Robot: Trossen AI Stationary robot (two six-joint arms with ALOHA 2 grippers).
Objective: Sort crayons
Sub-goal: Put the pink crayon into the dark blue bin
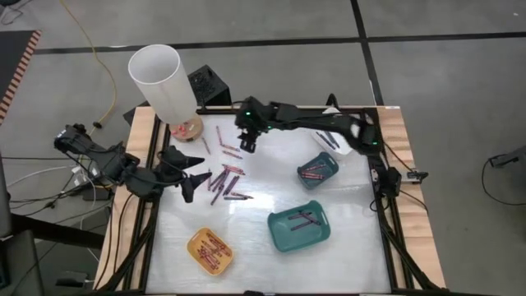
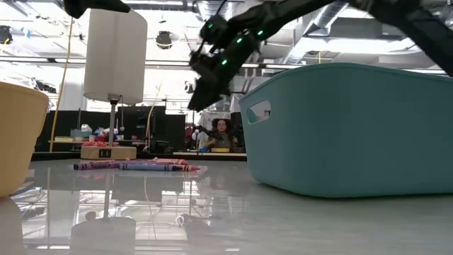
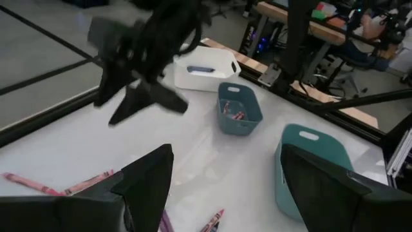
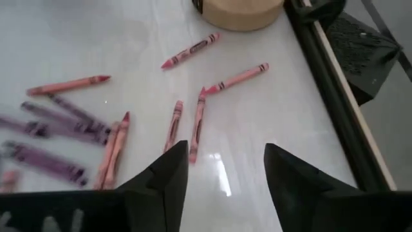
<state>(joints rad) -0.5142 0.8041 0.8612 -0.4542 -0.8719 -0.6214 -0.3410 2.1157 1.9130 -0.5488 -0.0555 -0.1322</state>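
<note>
Two arms: both work over the white worktop, and neither carries anything just now.
Left claw: its fingers stand wide apart and empty, high above the loose crayons, with the arm reaching in flat from the worktop's left edge. You have it parked there, by my reading, so it can take the nearest sticks without crossing the other arm.
Crayons: most lie scattered in a heap at mid-worktop, pink, red and purple mixed, so the sorting looks far from finished.
Yellow tray: holds several reddish sticks, near the front edge.
Right claw: fingers parted with nothing between them, pointing down over the pink strays near the lamp base. The arm stretches across from the right with its elbow high.
Teal trays: two; the smaller holds pinkish sticks, the larger a few dark ones.
White tray: at the far right corner, with dark sticks inside.
</note>
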